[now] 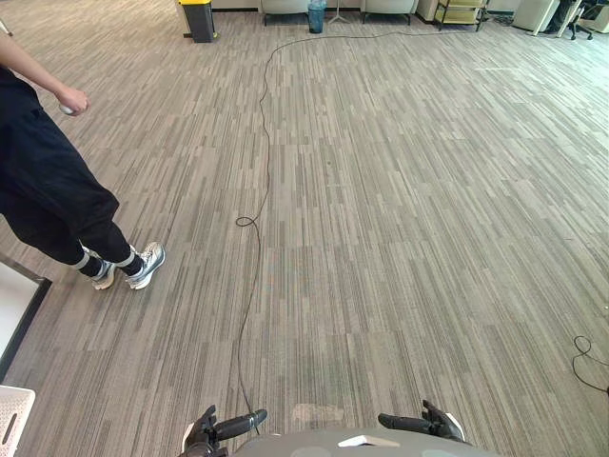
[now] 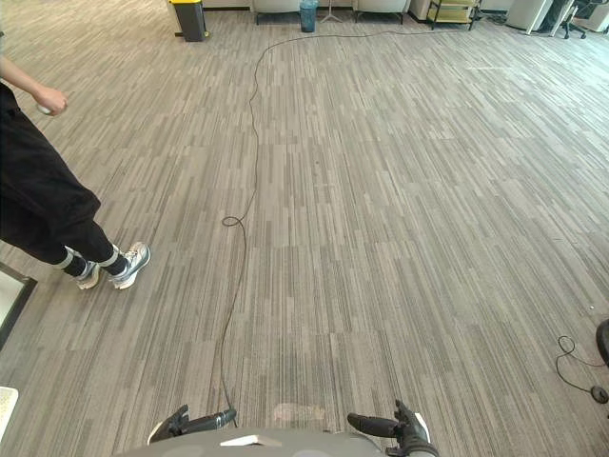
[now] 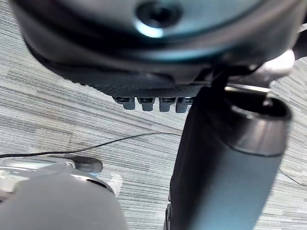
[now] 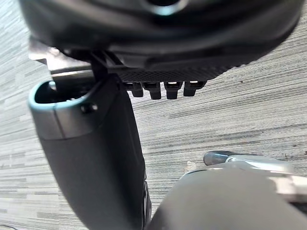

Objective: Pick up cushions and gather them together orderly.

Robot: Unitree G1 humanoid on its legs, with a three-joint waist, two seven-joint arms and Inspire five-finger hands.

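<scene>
Left hand (image 1: 217, 428), right hand (image 1: 425, 423), partly cropped

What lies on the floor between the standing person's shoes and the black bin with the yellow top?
Nothing but bare carpet. The left eye view shows the stretch from the shoes to the bin with no object on it.

hands 2: left hand (image 1: 205, 430), right hand (image 1: 433, 421) | person (image 1: 48, 190) 1, well ahead-left of left hand | shoes (image 1: 145, 265) 2 | bins 2, far ahead of both hands: black bin (image 1: 198, 19), blue bin (image 1: 316, 15) | grey seats (image 1: 284, 8) 2, far ahead | white basket (image 1: 11, 414) 1, outward of left hand
</scene>
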